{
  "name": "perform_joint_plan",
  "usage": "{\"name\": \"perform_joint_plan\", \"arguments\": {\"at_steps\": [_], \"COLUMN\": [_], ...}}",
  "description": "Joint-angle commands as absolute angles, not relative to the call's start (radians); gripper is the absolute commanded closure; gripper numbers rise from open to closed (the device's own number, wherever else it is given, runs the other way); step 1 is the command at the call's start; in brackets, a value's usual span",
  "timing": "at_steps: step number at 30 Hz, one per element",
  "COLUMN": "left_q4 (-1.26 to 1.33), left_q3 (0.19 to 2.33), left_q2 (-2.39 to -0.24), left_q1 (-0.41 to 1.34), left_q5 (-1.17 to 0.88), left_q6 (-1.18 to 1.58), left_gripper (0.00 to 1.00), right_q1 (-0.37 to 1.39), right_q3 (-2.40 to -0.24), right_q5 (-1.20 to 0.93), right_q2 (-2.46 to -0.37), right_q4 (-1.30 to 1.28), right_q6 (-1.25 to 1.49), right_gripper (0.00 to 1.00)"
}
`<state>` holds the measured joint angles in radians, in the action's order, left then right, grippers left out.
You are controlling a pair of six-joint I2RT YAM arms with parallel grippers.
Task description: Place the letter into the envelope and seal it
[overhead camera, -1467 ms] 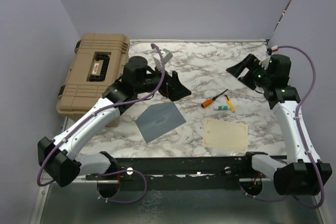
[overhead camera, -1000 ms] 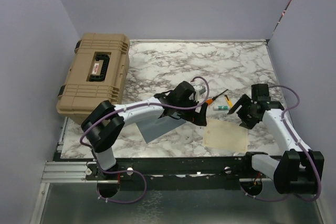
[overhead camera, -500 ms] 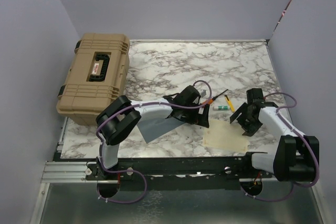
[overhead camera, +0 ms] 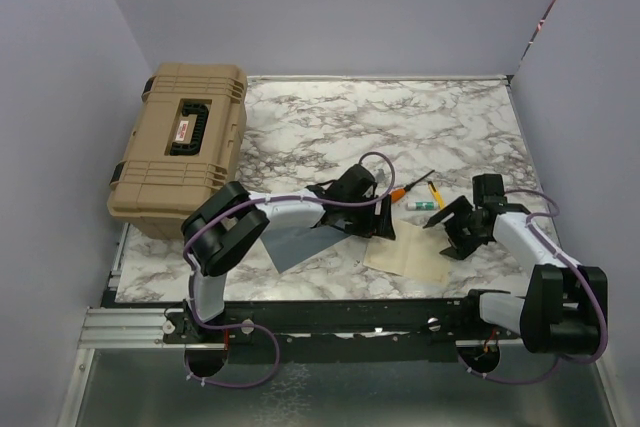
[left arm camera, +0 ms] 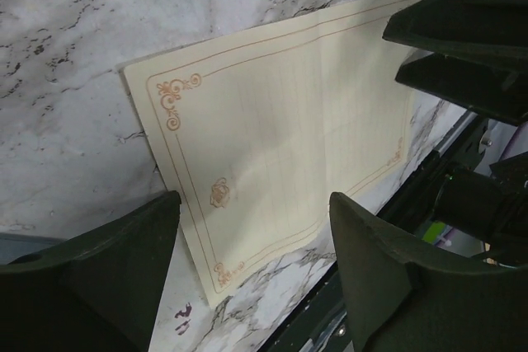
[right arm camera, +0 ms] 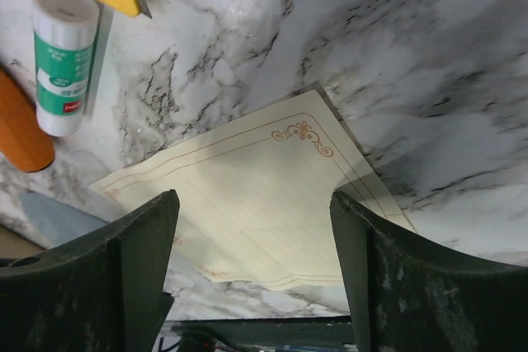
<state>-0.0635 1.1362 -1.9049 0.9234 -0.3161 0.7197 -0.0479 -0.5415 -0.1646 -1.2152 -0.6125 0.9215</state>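
Observation:
The cream letter (overhead camera: 410,252) lies flat on the marble table near the front edge, skewed, with gold corner ornaments. The grey-blue envelope (overhead camera: 290,239) lies to its left, partly under the left arm. My left gripper (overhead camera: 385,219) hangs low over the letter's left end; in the left wrist view its fingers (left arm camera: 115,274) stand apart over the letter (left arm camera: 280,138), open (left arm camera: 254,204). My right gripper (overhead camera: 455,232) is at the letter's right end, open (right arm camera: 253,204) over the letter (right arm camera: 256,195). The sheet's right edge runs behind one right finger (right arm camera: 396,278).
A tan hard case (overhead camera: 180,152) sits at the table's left. An orange-handled screwdriver (overhead camera: 405,190), a glue stick (overhead camera: 420,205) and a yellow cutter (overhead camera: 437,197) lie just behind the letter. The black front rail (overhead camera: 350,312) runs close to the letter's near edge.
Both arms swung in from the back to the letter. In the last half second the letter slid left and turned, and the left jaws narrowed a little.

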Motion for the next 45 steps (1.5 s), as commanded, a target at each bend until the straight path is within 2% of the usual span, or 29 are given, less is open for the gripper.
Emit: {"name": "perform_joint_plan", "arguments": {"at_steps": [1, 10, 19, 27, 35, 38, 45], "left_q4": [-0.193, -0.192, -0.225, -0.262, -0.252, -0.209, 0.126], "left_q3": [1.054, 0.986, 0.922, 0.821, 0.86, 0.813, 0.712], "left_q2": [-1.961, -1.899, -1.78, -1.696, -1.813, -1.831, -1.861], "left_q1": [0.893, 0.834, 0.82, 0.845, 0.899, 0.9, 0.899], "left_q5": [-0.277, -0.291, -0.267, -0.275, -0.338, -0.35, -0.412], "left_q6": [0.773, 0.796, 0.806, 0.863, 0.925, 1.011, 1.168], "left_gripper": [0.24, 0.23, 0.04, 0.02, 0.04, 0.03, 0.04], "right_q1": [-0.04, -0.04, -0.04, -0.04, -0.04, -0.039, -0.04], "right_q3": [-0.417, -0.409, -0.401, -0.415, -0.426, -0.414, -0.411], "right_q5": [-0.272, -0.287, -0.255, -0.248, -0.319, -0.359, -0.451], "right_q2": [-1.277, -1.306, -1.286, -1.283, -1.271, -1.268, -1.297], "right_q4": [-0.527, -0.516, -0.523, -0.539, -0.57, -0.565, -0.546], "right_q6": [0.995, 1.005, 1.021, 1.026, 1.02, 1.024, 0.992], "right_gripper": [0.21, 0.22, 0.22, 0.22, 0.22, 0.22, 0.22]}}
